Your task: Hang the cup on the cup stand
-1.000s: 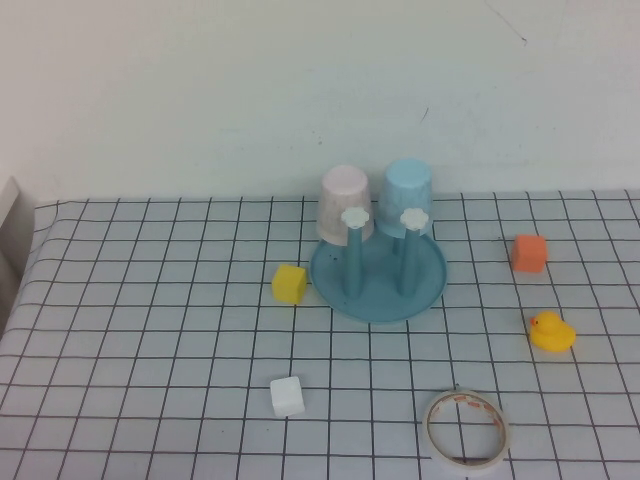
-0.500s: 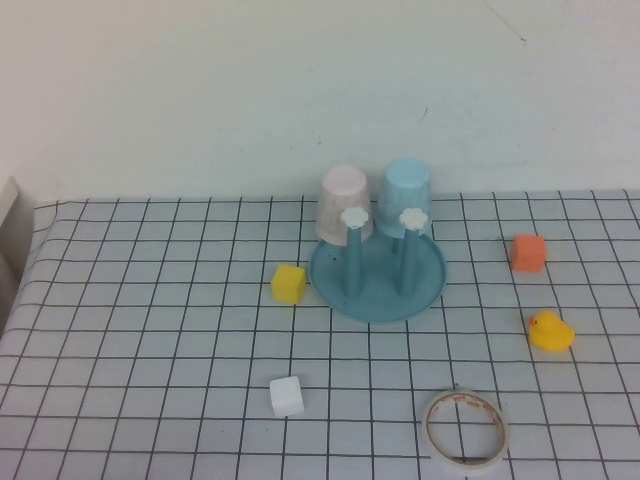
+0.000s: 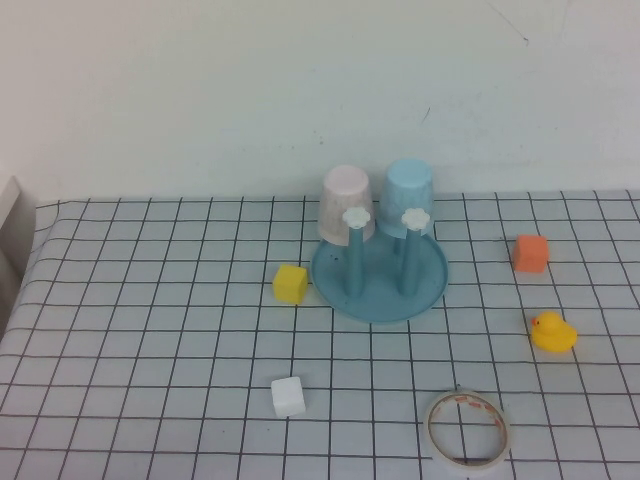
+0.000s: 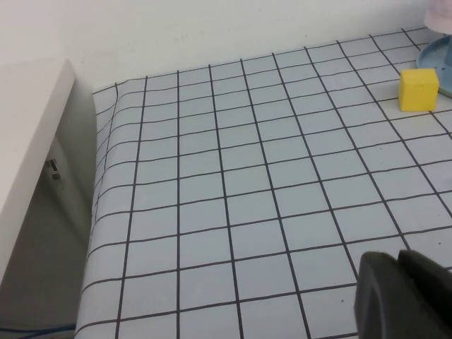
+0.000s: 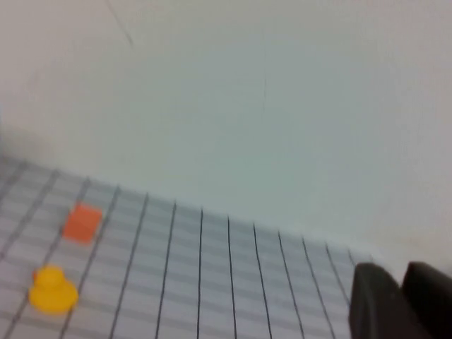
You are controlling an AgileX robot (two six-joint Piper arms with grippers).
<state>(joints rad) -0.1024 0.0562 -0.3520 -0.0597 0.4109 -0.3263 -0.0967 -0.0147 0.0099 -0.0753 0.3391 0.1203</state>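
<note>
Cup hung, both arms clear of the stand.
Your light blue cup (image 3: 409, 194) sits inverted on the cup stand (image 3: 379, 277) beside the pink cup (image 3: 345, 202); left gripper (image 4: 406, 293) clenched empty, right gripper (image 5: 397, 293) nearly shut, empty. A careless sweep could topple both cups.

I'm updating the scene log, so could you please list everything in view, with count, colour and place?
cup: one, light blue, upside down on a rear peg of the stand
pink cup: one, pale pink, upside down beside it
cup stand: one, teal, table centre
yellow block: one, left of stand
white block: one, near edge
orange block: one, right of stand
duck: one, yellow, right
tape roll: one, near edge
left gripper: shut, over the table's left part
right gripper: nearly closed, empty, at right
</note>
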